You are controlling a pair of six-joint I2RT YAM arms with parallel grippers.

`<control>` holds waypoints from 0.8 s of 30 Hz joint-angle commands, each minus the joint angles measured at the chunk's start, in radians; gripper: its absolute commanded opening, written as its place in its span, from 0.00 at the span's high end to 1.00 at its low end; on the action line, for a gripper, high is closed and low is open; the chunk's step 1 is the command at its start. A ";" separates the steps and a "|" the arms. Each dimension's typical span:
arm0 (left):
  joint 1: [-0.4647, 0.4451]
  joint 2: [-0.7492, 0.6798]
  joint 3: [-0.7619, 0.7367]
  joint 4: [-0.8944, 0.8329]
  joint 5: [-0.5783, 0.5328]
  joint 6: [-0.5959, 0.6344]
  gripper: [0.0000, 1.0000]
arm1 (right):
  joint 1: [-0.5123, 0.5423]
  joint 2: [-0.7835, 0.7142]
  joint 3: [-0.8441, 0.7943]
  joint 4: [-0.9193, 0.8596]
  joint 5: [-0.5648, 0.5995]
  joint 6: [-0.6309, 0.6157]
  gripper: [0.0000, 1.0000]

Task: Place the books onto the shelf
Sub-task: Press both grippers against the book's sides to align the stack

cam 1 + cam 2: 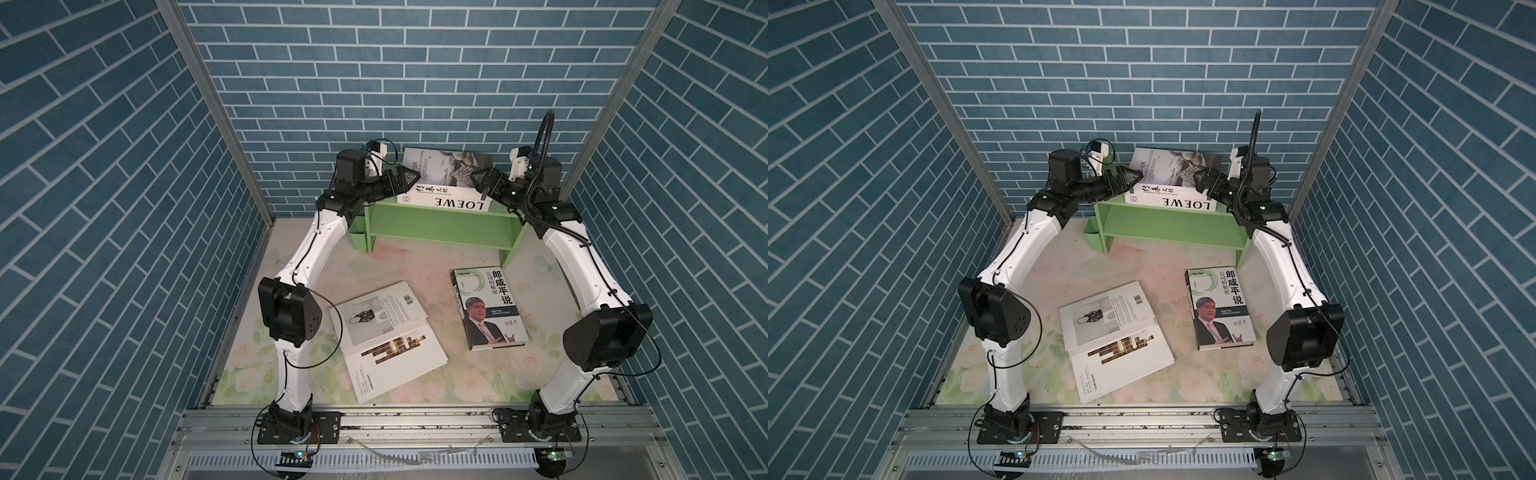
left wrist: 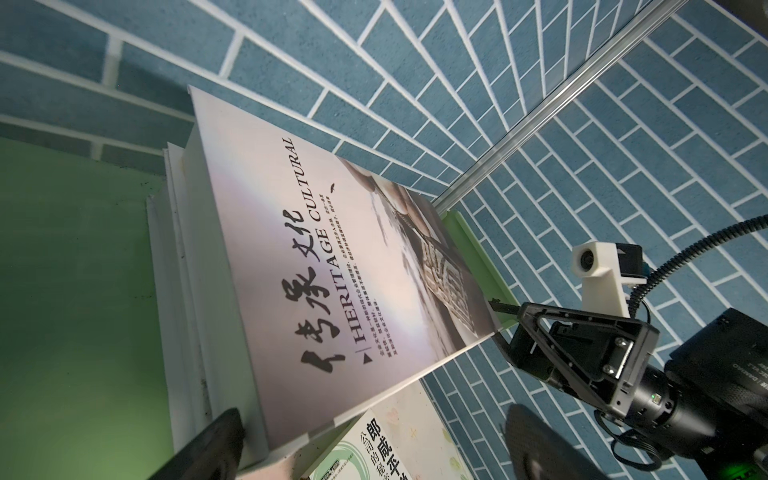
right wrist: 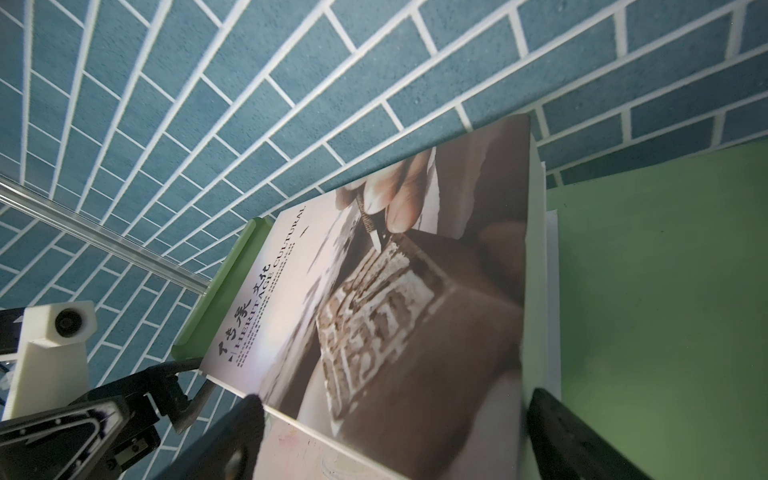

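Robot lab test cell: blue brick-print wall panels (image 1: 374,83) at 9, 12, 3 o'clock, aluminium frame posts (image 1: 223,124), arm bases (image 1: 291,424) bolted to aluminium rail (image 1: 415,428) at 6 o'clock, floral tabletop sheet (image 1: 415,266).

Floral counter (image 1: 415,257): enclosed on three sides by blue brick walls (image 1: 374,83). Green cup (image 1: 358,237): on counter, at left end of green shelf. Aluminium rail (image 1: 415,424): along counter's near edge.
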 commanded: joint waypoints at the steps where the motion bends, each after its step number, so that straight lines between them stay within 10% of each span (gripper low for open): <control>1: -0.018 -0.019 0.001 0.012 0.033 -0.003 0.00 | 0.018 0.021 0.019 0.005 -0.074 0.016 0.02; 24: -0.007 -0.038 -0.046 0.053 0.032 -0.027 0.00 | 0.019 0.026 0.015 -0.007 -0.067 0.017 0.02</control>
